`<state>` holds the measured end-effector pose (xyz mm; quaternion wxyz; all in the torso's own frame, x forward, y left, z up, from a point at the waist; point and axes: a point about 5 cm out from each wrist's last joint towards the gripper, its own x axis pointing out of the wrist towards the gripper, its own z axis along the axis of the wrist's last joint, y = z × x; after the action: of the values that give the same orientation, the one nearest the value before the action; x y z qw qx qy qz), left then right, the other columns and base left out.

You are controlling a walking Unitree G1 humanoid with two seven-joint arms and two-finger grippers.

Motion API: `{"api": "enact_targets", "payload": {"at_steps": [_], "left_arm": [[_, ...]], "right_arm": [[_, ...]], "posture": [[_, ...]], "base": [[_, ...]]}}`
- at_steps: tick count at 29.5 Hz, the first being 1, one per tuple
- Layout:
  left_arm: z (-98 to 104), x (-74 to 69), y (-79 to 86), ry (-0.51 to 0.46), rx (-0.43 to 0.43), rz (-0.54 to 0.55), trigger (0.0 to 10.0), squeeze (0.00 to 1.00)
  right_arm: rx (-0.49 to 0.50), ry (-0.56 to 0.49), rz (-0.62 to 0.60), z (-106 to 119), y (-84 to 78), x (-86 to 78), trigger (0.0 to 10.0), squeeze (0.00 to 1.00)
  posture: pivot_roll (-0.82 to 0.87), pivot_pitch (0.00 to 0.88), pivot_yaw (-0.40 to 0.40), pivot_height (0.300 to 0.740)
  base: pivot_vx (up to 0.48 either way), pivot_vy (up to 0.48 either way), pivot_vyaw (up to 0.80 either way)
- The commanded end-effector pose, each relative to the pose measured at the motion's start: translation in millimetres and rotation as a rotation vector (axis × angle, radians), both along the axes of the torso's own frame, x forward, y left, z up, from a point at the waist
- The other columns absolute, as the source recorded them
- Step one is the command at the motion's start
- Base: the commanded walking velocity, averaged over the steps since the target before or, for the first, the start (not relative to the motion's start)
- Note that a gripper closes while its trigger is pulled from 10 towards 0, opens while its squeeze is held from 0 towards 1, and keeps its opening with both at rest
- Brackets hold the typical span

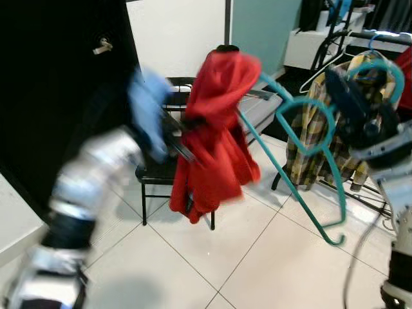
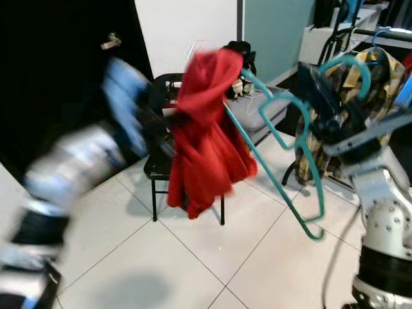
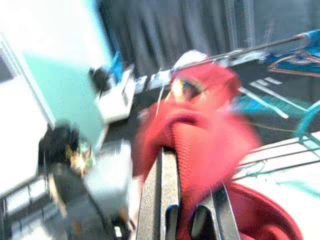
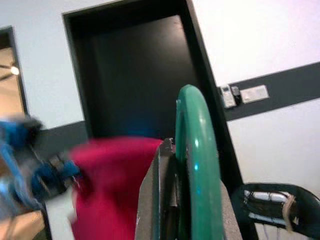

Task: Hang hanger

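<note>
A teal plastic hanger (image 1: 302,138) hangs slantwise in the air, its hook at the upper right, with my right gripper (image 1: 360,90) shut on the hook (image 4: 195,165). One arm of the hanger runs into a red garment (image 1: 215,138), which droops in front of a black chair. My left gripper (image 1: 183,148), blurred, is shut on the red cloth (image 3: 200,150) at its left side, with the two black fingers (image 3: 167,200) pinching a fold.
A black chair (image 1: 158,170) stands behind the garment on the white tile floor (image 1: 212,264). A clothes rack with a plaid shirt (image 1: 315,129) stands at the right. A dark doorway (image 1: 58,84) fills the left; grey storage boxes sit behind.
</note>
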<state>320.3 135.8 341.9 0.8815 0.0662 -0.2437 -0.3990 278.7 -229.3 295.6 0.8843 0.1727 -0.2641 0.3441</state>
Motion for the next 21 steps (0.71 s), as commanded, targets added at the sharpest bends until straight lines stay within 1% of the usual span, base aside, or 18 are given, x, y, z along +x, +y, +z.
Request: {"api": "enact_targets", "payload": {"at_steps": [1, 2, 3, 4, 5, 6, 7, 8, 9, 13, 14, 15, 16, 17, 18, 19, 20, 21], "left_arm": [[-2.9, -0.2, 1.4, 0.008, 0.025, -0.033, 0.0, 0.0], [-2.9, -0.2, 1.4, 0.008, 0.025, -0.033, 0.0, 0.0], [4.5, 0.0, 6.3, -0.015, 0.035, -0.033, 0.0, 0.0], [10.0, -0.2, 9.5, -0.031, 0.046, -0.034, 1.1, 0.0], [13.4, -0.2, 11.4, -0.042, 0.069, -0.029, 1.6, 0.0], [13.4, -0.2, 11.4, -0.042, 0.069, -0.029, 1.6, 0.0], [15.3, -1.1, 12.3, -0.046, 0.092, -0.035, 1.6, 0.0], [15.3, -1.1, 12.3, -0.046, 0.092, -0.035, 1.6, 0.0], [16.1, -2.1, 12.7, -0.046, 0.114, -0.042, 1.6, 0.0], [20.5, -5.6, 12.6, -0.043, 0.171, -0.105, 2.0, 0.0], [23.8, -4.1, 12.4, -0.044, 0.198, -0.122, 2.4, 0.0], [23.8, -4.1, 12.4, -0.044, 0.198, -0.122, 2.4, 0.0], [26.7, -2.2, 13.1, -0.045, 0.225, -0.136, 2.6, 0.0], [28.9, 1.2, 12.4, -0.047, 0.269, -0.147, 3.5, 0.0], [30.1, 3.5, 11.7, -0.049, 0.303, -0.156, 3.5, 0.0], [30.6, 6.3, 10.3, -0.049, 0.349, -0.17, 6.7, 0.0], [30.6, 6.3, 10.3, -0.049, 0.349, -0.17, 6.7, 0.0], [30.7, 8.7, 9.2, -0.048, 0.392, -0.183, 8.7, 0.0]], "right_arm": [[-0.034, -0.009, 0.007, -0.2, 5.2, -1.2, 10.0, 0.0], [-0.034, -0.009, 0.007, -0.2, 5.2, -1.2, 10.0, 0.0], [-0.06, 0.016, -0.006, -6.0, 6.3, 0.2, 10.0, 0.0], [-0.095, 0.044, -0.015, -12.5, 8.6, 1.6, 10.0, 0.0], [-0.126, 0.07, -0.008, -19.4, 13.1, 2.6, 10.0, 0.0], [-0.126, 0.07, -0.008, -19.4, 13.1, 2.6, 10.0, 0.0], [-0.148, 0.09, 0.013, -25.8, 18.8, 3.2, 10.0, 0.0], [-0.148, 0.09, 0.013, -25.8, 18.8, 3.2, 10.0, 0.0], [-0.159, 0.102, 0.032, -30.1, 23.5, 3.6, 10.0, 0.0], [-0.192, 0.111, 0.094, -34.7, 37.8, 5.6, 10.0, 0.0], [-0.205, 0.108, 0.128, -34.2, 43.7, 5.2, 10.0, 0.0], [-0.205, 0.108, 0.128, -34.2, 43.7, 5.2, 10.0, 0.0], [-0.218, 0.104, 0.152, -34.2, 47.7, 4.2, 10.0, 0.0], [-0.232, 0.098, 0.186, -34.9, 52.7, 2.0, 10.0, 0.0], [-0.242, 0.095, 0.208, -35.5, 55.9, 0.2, 10.0, 0.0], [-0.247, 0.085, 0.235, -36.3, 59.2, -2.3, 10.0, 0.0], [-0.247, 0.085, 0.235, -36.3, 59.2, -2.3, 10.0, 0.0], [-0.248, 0.076, 0.261, -36.6, 62.3, -4.8, 10.0, 0.0]], "posture": [[-0.09, 0.0, 0.058, 0.74], [-0.09, 0.0, 0.058, 0.74], [-0.09, 0.0, 0.06, 0.74], [-0.09, 0.0, 0.059, 0.74], [-0.08, 0.0, 0.052, 0.74], [-0.08, 0.0, 0.052, 0.74], [-0.07, 0.0, 0.049, 0.74], [-0.07, 0.0, 0.049, 0.74], [-0.06, 0.0, 0.048, 0.74], [-0.06, 0.0, 0.046, 0.74], [-0.07, 0.0, 0.053, 0.74], [-0.07, 0.0, 0.053, 0.74], [-0.07, 0.0, 0.055, 0.74], [-0.07, 0.0, 0.066, 0.74], [-0.07, 0.0, 0.066, 0.74], [-0.07, 0.0, 0.082, 0.74], [-0.07, 0.0, 0.082, 0.74], [-0.07, 0.0, 0.086, 0.74]], "base": [[0.0, 0.0, 0.0], [0.0, 0.0, 0.0], [0.0, 0.0, 0.0], [0.0, 0.0, 0.0], [0.0, 0.0, 0.0], [0.0, 0.0, 0.0], [0.0, 0.0, 0.0], [0.0, 0.0, 0.0], [0.0, 0.0, 0.0], [0.0, 0.0, 0.0], [0.0, 0.0, 0.0], [0.0, 0.0, 0.0], [0.0, 0.0, 0.0], [0.0, 0.0, 0.0], [0.0, 0.0, 0.0], [0.0, 0.0, 0.0], [0.0, 0.0, 0.0], [0.0, 0.0, 0.0]]}}
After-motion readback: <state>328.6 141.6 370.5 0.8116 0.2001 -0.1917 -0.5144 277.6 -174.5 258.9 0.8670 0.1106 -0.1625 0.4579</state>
